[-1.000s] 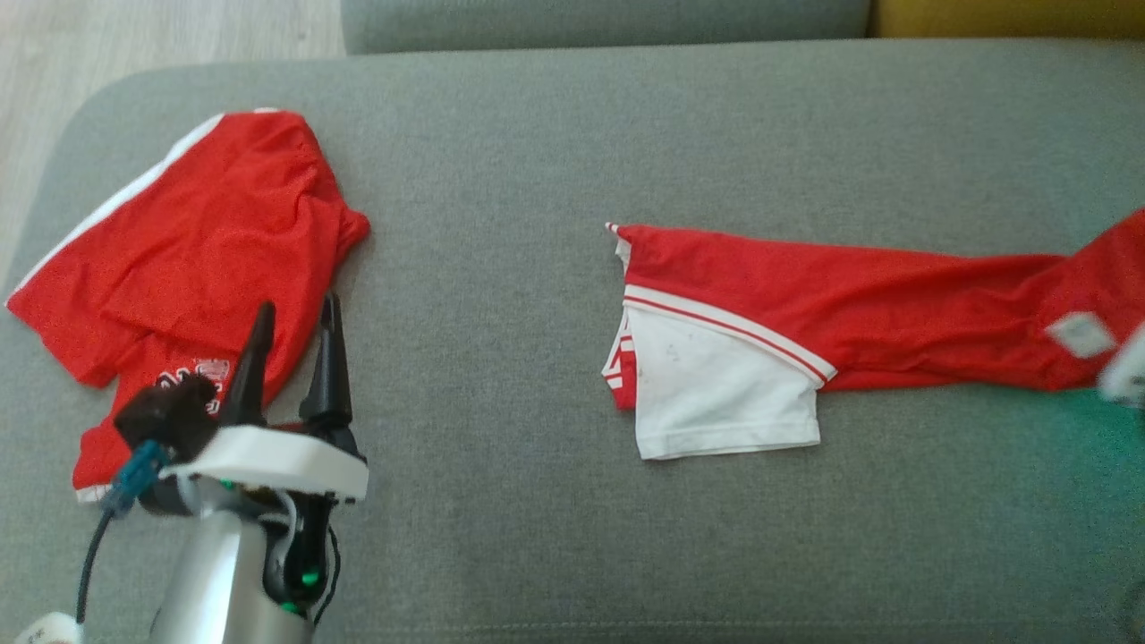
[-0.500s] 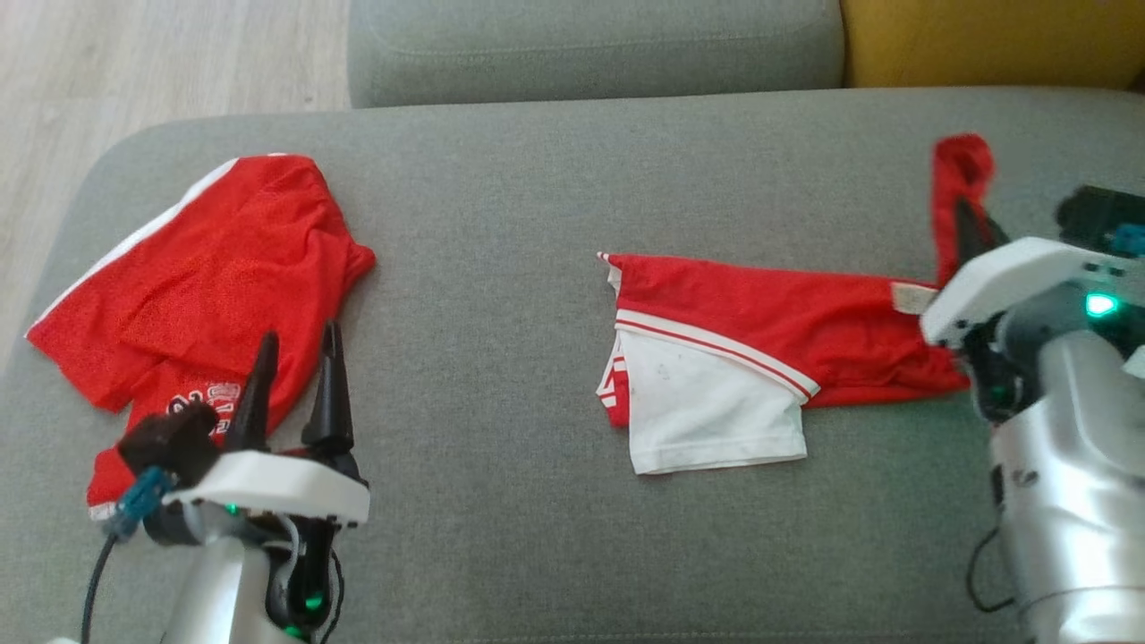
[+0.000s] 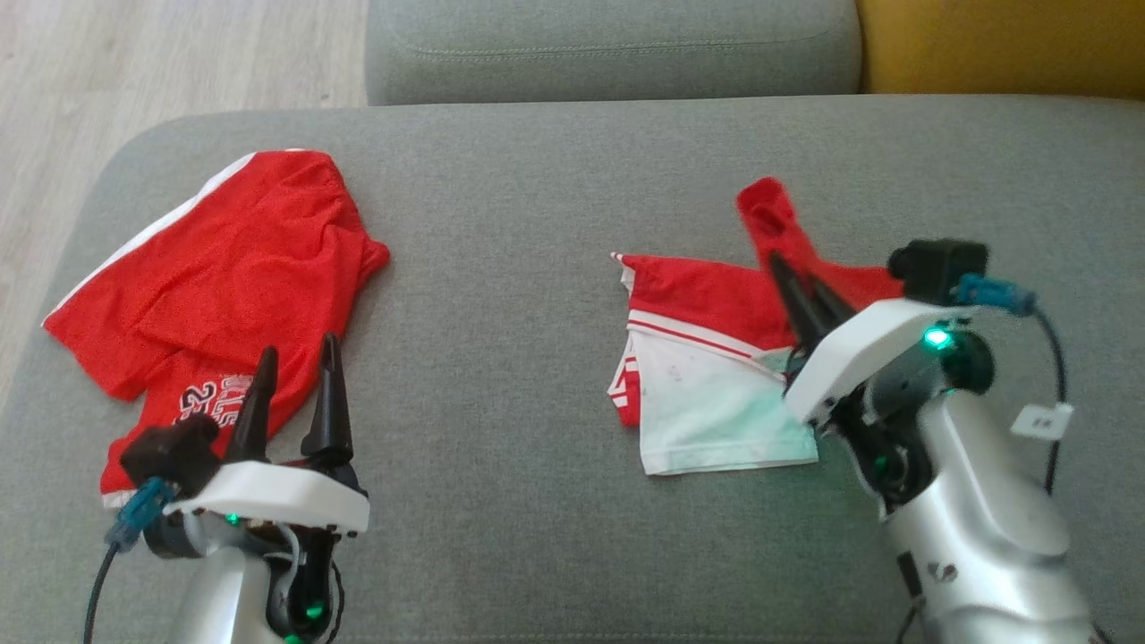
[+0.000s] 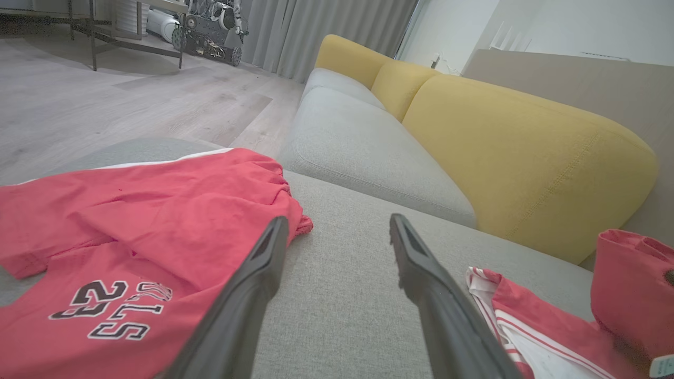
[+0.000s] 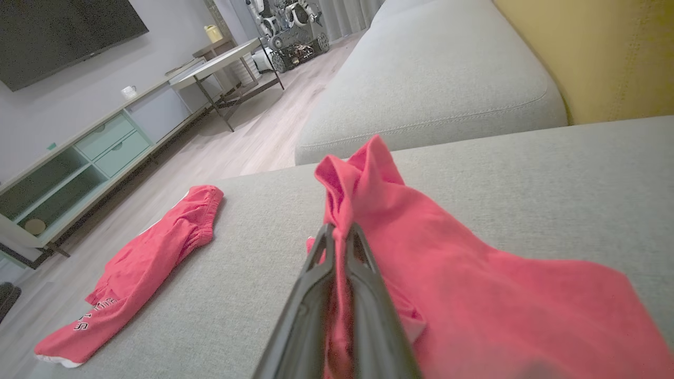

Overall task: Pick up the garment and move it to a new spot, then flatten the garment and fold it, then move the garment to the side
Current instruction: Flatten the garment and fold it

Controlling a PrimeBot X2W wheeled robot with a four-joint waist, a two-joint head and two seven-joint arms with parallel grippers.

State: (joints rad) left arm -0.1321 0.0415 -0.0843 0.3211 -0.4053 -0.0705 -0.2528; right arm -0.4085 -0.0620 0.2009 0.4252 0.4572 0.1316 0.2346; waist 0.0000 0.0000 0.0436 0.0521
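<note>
Right end effector (image 3: 780, 264) pinches the red-white garment (image 3: 693, 300); left end effector (image 3: 300, 347) gapes wide, empty, by red shorts (image 3: 224, 259) printed "23".

it was a home living room: a grey-and-yellow sofa (image 4: 363, 142), a wall-mounted television (image 5: 63, 37), a low drawer cabinet (image 5: 108, 145), curtains (image 4: 326, 31) and wood flooring (image 4: 131, 105).

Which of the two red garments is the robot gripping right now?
The red-and-white shirt: the right gripper is shut on its raised red end. The red shorts numbered 23 lie ungripped.
</note>
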